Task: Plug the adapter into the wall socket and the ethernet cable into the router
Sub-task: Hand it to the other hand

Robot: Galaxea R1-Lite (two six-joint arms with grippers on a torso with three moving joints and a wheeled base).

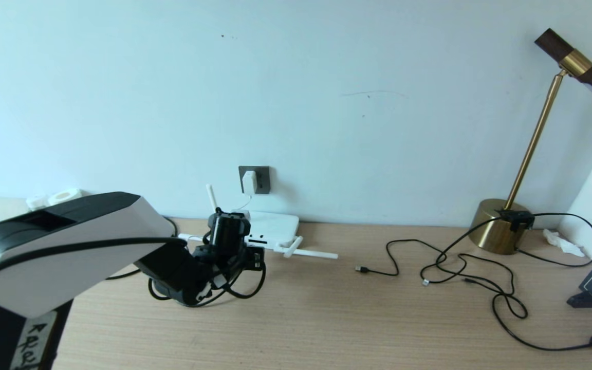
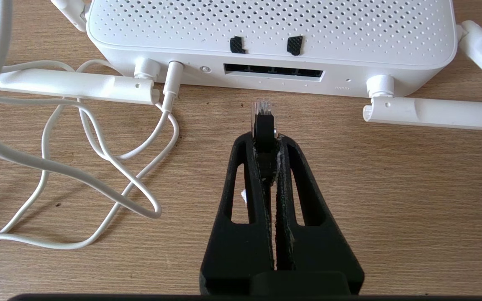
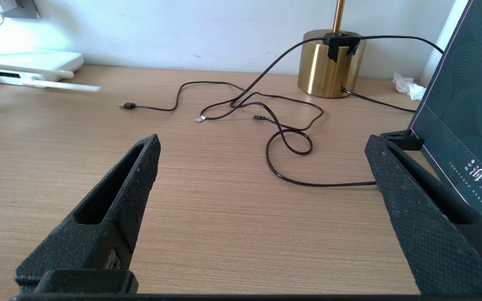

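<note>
The cable plug (image 2: 262,109) is held in the closed left gripper (image 2: 265,140) just before the router (image 2: 266,25) ports, while the right gripper (image 3: 262,150) is kept wide open and empty.

brass lamp (image 1: 501,226), thin black cables (image 1: 481,277), wooden desk (image 1: 327,318)

Home office desk, wood-grain top (image 1: 327,318), brass lamp (image 1: 499,226), router (image 1: 273,228) w/ wall socket (image 1: 261,180)

The head camera looks forward and down across the surface (image 1: 327,308) to the wall. The left wrist camera sits close behind its pincer (image 2: 265,138), facing the router (image 2: 266,25). The right wrist camera looks low across the surface; all three show the router.
</note>
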